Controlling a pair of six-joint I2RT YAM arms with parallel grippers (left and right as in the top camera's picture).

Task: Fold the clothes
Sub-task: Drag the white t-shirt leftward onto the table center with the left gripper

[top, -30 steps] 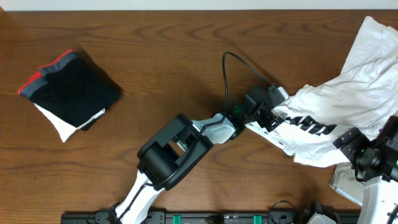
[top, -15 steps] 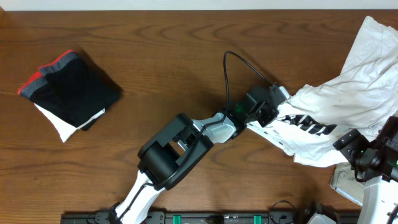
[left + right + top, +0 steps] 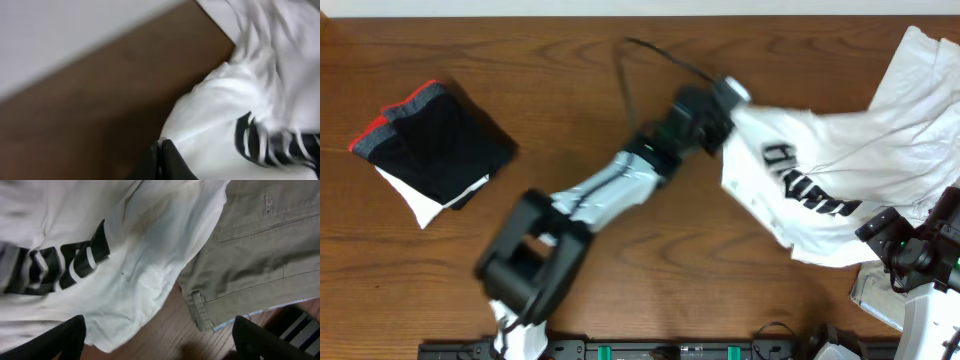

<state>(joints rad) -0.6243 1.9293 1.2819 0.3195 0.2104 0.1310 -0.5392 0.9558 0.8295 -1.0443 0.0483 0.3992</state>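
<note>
The clothes, a white T-shirt (image 3: 820, 160) with black block lettering (image 3: 805, 180), lie spread over the right side of the wooden table. My left gripper (image 3: 728, 112) is shut on the shirt's left edge and holds it stretched toward the upper middle. In the left wrist view the two fingers (image 3: 161, 150) meet against the white cloth (image 3: 215, 115). My right gripper (image 3: 165, 345) is open near the table's bottom right, hovering over the shirt's lower hem (image 3: 130, 295) and touching nothing. In the overhead view the right gripper (image 3: 882, 236) sits beside the shirt's lower right corner.
A folded dark garment with a red band (image 3: 435, 140) lies at the far left on a white piece (image 3: 420, 200). A khaki garment (image 3: 260, 255) lies next to the shirt under my right wrist. Bare wood (image 3: 570, 80) spans the middle.
My left gripper closed on the shirt's edge, then swung up and to the left, dragging that edge and the lettering with it. The right arm stayed put.
</note>
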